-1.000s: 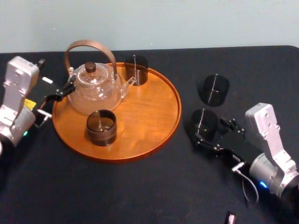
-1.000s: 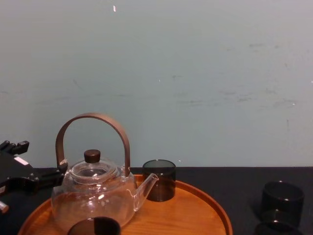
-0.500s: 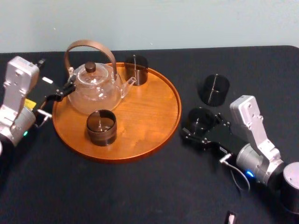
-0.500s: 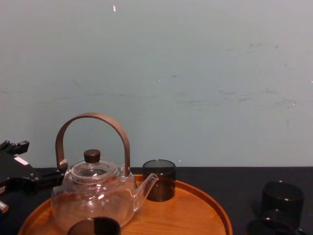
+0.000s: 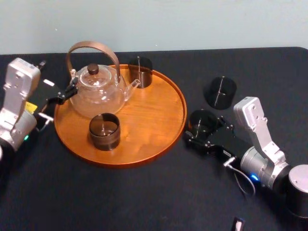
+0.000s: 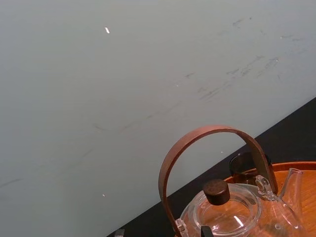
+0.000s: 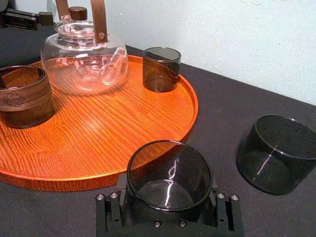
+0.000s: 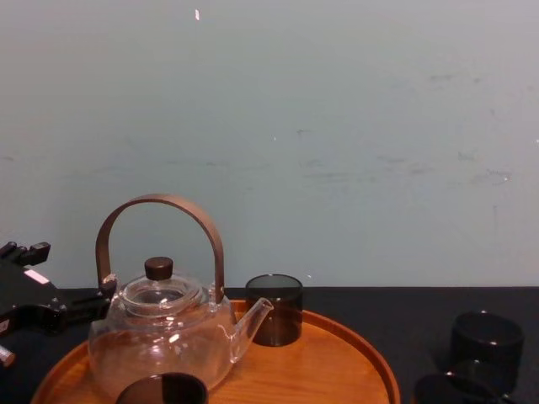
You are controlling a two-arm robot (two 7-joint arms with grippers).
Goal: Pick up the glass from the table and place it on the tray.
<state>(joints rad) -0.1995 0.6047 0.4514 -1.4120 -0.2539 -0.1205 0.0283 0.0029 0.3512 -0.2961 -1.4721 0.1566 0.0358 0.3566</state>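
Pale blue-green wall (image 5: 192, 24) behind; black surface (image 5: 144, 192) across the whole field.

Tray (image 5: 159, 120): right and near parts bare. Teapot (image 5: 98, 91) and two dark glasses (image 5: 139, 71) (image 5: 104, 131) occupy the rest.

Right pincer (image 7: 168, 205) is open around the glass (image 5: 202, 120), which sits roughly upright, mouth up, just beside the tray's right rim and outside it. The bare wood lies to the robot's left of the glass, so the next move is probably a grip, then a short carry over the low rim. Cannot tell whether the base is off the surface.

Left pincer (image 5: 65, 95) is parked at the tray's left edge by the teapot; it is open.

A spare glass (image 5: 220, 91) stands farther back.
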